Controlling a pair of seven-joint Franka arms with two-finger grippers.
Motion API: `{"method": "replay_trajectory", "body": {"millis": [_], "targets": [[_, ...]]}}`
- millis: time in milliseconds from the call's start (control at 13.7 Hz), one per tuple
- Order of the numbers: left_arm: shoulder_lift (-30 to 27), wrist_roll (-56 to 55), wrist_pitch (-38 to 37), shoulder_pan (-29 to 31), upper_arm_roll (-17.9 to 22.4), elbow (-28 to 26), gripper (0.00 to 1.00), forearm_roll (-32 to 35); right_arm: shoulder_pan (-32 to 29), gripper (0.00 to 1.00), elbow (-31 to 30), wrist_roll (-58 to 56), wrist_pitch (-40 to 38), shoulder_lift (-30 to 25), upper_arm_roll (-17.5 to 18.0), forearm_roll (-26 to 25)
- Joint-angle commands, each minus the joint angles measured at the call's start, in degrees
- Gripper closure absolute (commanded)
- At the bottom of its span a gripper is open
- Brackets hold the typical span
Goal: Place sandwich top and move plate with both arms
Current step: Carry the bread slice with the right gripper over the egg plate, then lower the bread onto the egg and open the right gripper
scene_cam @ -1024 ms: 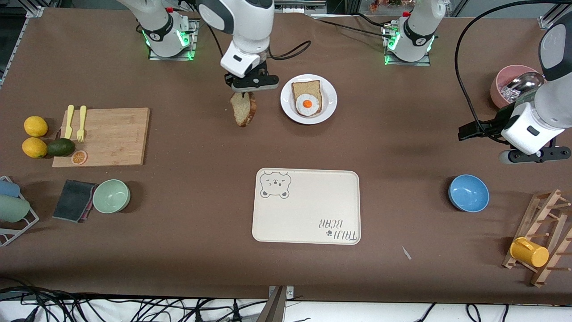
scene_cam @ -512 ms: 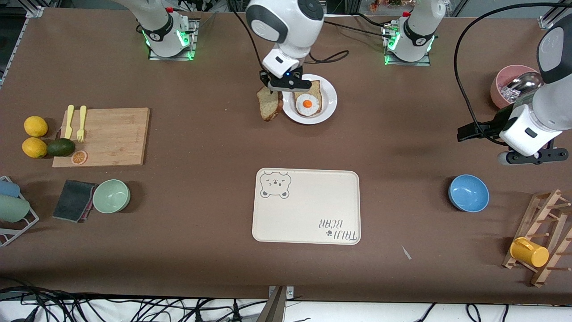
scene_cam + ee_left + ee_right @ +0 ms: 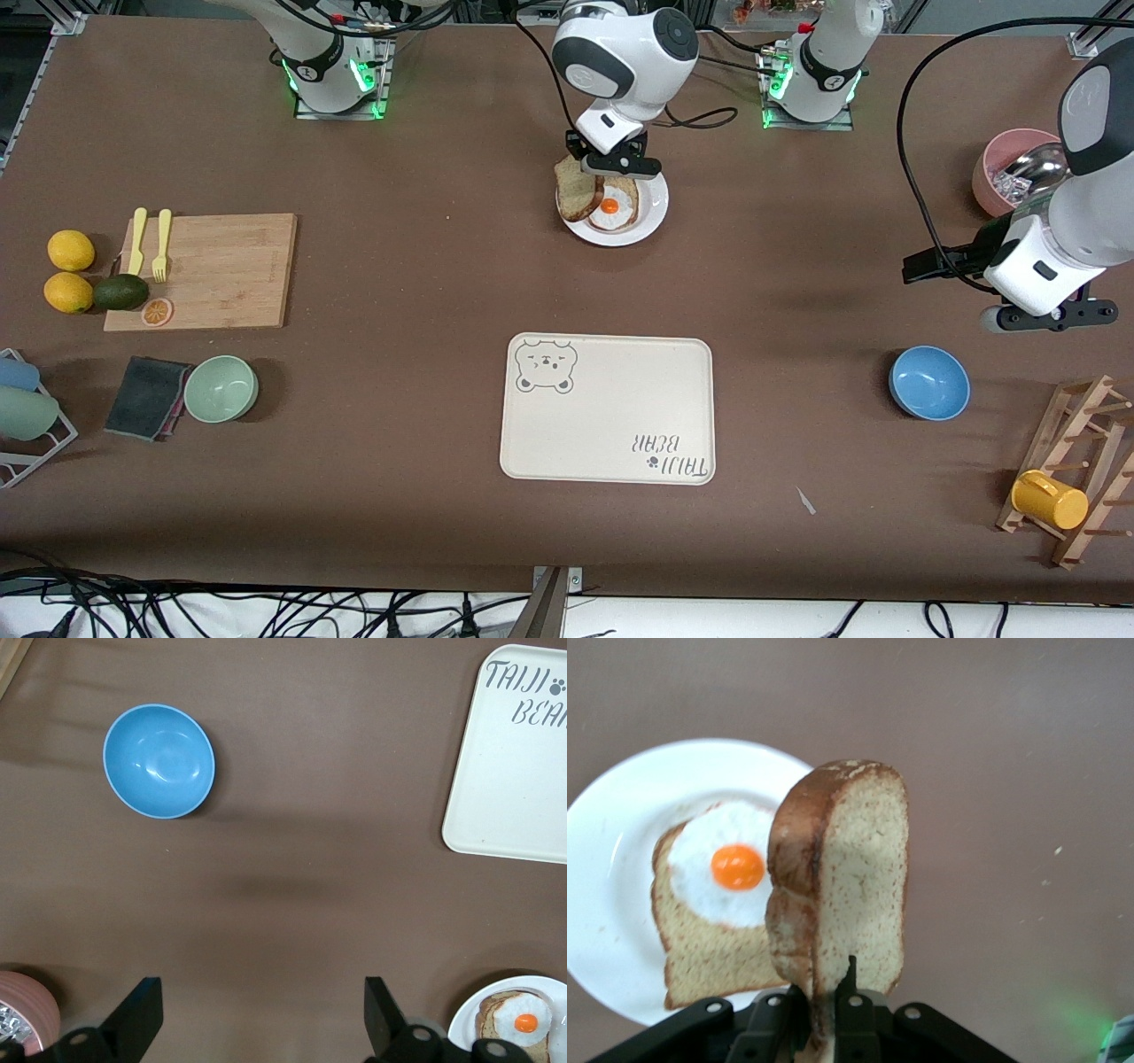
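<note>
Brown tabletop carries our white plate (image 3: 654,220), with an egg-topped bread slice (image 3: 616,206) on it, toward the arms' bases. Our right gripper (image 3: 611,162) pinches the plain bread slice (image 3: 578,188) edge-up over the plate's rim. Our left gripper (image 3: 259,1019) waits, fingers spread, over bare table near the blue bowl (image 3: 928,382).

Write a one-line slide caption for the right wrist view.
Right gripper holds the sandwich top on edge above the plate with its egg-topped slice.
</note>
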Motion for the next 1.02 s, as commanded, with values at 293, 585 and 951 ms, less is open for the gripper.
{"method": "replay_trajectory", "body": {"millis": [293,585,951], "targets": [[0.2,-0.5,0.1,-0.1,-0.2,0.3,0.0,0.8,0.9,1.0,2.6,4.4,5.0,4.4,0.9,-4.4],[0.9,-0.5,0.2,-0.4,-0.3,0.4,0.0,0.8,1.9,1.0,2.6,6.5,6.6,6.3,0.8,-5.4],[0.9,-0.5,0.5,0.0,-0.3,0.4,0.0,0.8,2.5,0.24,2.6,8.1,6.7,5.9,0.2,-4.6]]}}
